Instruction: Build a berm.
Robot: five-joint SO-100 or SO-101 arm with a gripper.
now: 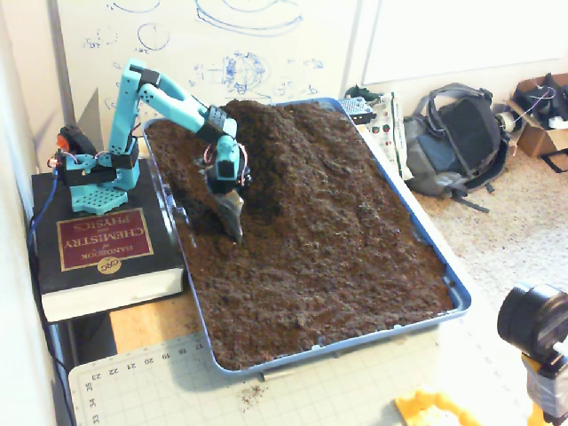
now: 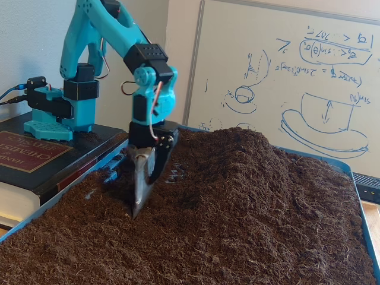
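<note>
While the gripper (image 2: 138, 205) stood nearly upright with its fingers (image 1: 232, 216) pressed together and their tips dug into the flat soil (image 1: 328, 257), the berm (image 2: 237, 155) already rose at the tray's (image 1: 457, 293) far end. Judging by its height, most shaping looked done, with more soil left to push up.

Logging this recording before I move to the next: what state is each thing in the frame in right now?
berm: humped higher than the rest, at the tray's far end.
flat soil: low and level, filling the near end.
gripper: pointing down, tip in the soil beside the berm; open or shut unclear.
tray: full of soil, bare floor showing by the arm.
book: lying flat, closed, the arm's base on it.
</note>
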